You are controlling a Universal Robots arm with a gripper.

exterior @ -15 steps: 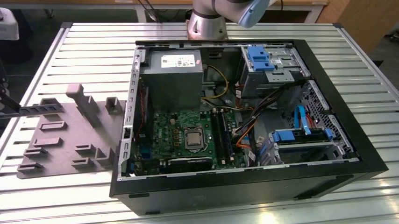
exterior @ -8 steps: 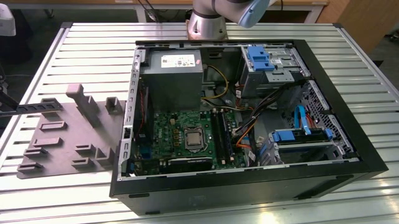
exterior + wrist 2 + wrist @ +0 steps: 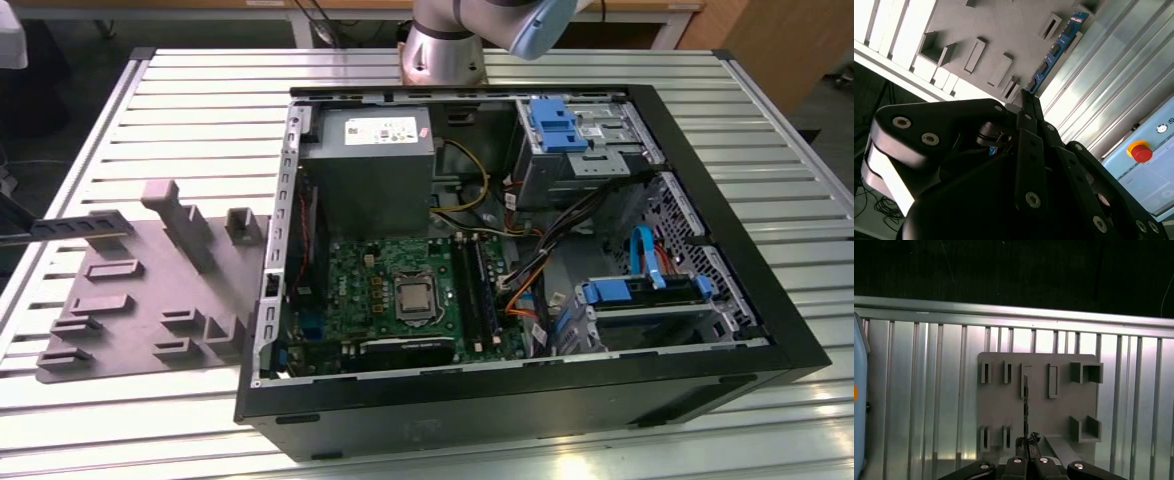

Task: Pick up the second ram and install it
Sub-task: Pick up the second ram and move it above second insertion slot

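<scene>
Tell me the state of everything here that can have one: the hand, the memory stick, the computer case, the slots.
hand: shut on the second ram.
second ram: gripped at one end, its length reaching past the fingertips toward the grey fixture plate.
computer case: lying on its side, side panel off, inside exposed.
motherboard slots: cannot tell whether filled.

I work over a ribbed metal table (image 3: 174, 90) with long pale slats. Strong light glares off the slats in both wrist views. Past the table's far edge is dark floor (image 3: 80, 40) and a wood-topped bench with white legs (image 3: 300, 30). There is a brown wooden panel (image 3: 787, 50) at the exterior view's right. Loose cables (image 3: 874, 207) lie on the dark floor in the second wrist view.
</scene>
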